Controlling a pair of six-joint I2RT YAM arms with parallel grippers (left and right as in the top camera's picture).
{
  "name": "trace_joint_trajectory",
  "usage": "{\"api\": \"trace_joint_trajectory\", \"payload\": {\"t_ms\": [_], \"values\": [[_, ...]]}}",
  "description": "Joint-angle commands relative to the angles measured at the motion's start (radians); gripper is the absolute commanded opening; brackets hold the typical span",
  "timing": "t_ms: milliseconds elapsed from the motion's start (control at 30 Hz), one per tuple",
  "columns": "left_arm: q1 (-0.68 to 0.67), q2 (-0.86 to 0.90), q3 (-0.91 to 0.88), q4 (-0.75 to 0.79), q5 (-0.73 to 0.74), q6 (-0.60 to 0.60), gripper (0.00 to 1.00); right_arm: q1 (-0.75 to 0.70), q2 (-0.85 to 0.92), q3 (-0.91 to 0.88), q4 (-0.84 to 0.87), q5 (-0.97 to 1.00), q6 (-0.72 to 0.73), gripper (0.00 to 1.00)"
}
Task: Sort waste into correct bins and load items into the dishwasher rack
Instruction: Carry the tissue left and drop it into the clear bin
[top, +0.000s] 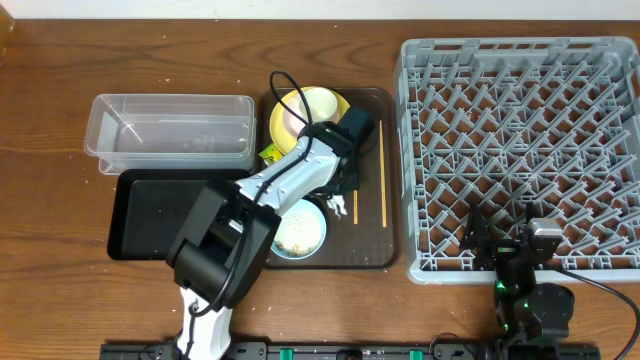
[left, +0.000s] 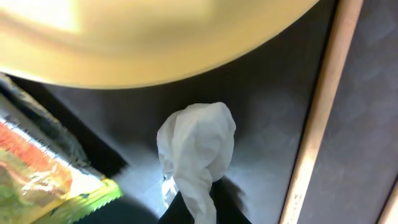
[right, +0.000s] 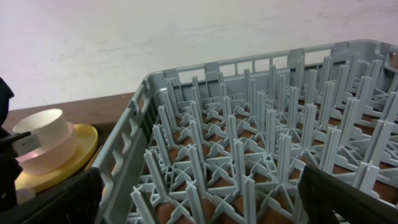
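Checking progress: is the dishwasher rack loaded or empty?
Empty: the grey dishwasher rack shows only bare pegs overhead and from the right wrist; the pale bowl and yellow plate sit outside it.

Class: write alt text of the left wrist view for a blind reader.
A crumpled white tissue fills the centre above a dark tray, its lower end seemingly pinched by the left gripper. A yellow plate spans the top, a green-and-orange wrapper lies left, a wooden chopstick right.
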Motion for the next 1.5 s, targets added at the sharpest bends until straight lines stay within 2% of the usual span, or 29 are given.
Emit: {"api": "trace_joint_trajectory", "payload": {"t_ms": [0, 200, 467, 767, 1100, 1133, 1200, 1233, 1467], "values": [[0.002, -0.097, 0.005, -0.005, -0.005, 0.003, 0.06, -0.008, -0.004, -0.003, -0.001, -0.004, -0.005, 0.99], [0.062, -0.267, 0.005, -0.005, -0.021, 0.002, 0.06, -0.008, -0.004, -0.003, -0.001, -0.004, -0.005, 0.99], [0.299, -0.425, 0.005, -0.001, -0.153, 0.000, 0.06, -0.008, -0.004, -0.003, -0.001, -0.004, -0.005, 0.99], [0.592, -0.364, 0.004, 0.059, -0.171, -0.027, 0.07, -0.008, -0.004, -0.003, -0.001, -0.004, -0.005, 0.99], [0.726, -0.187, 0.004, 0.100, -0.171, -0.027, 0.13, -0.008, -0.004, -0.003, -0.001, -0.004, -0.005, 0.99], [0.732, -0.180, 0.004, 0.101, -0.170, -0.027, 0.16, -0.008, -0.004, -0.003, -0.001, -0.004, -0.005, 0.99], [0.740, -0.179, 0.004, 0.101, -0.163, -0.026, 0.34, -0.008, -0.004, -0.003, -0.001, -0.004, -0.005, 0.99], [0.743, -0.182, 0.005, 0.101, -0.154, -0.022, 0.39, -0.008, -0.004, -0.003, -0.001, -0.004, -0.005, 0.99], [0.746, -0.293, 0.008, 0.100, -0.069, 0.021, 0.52, -0.008, -0.004, -0.003, -0.001, -0.004, -0.005, 0.99]]}}
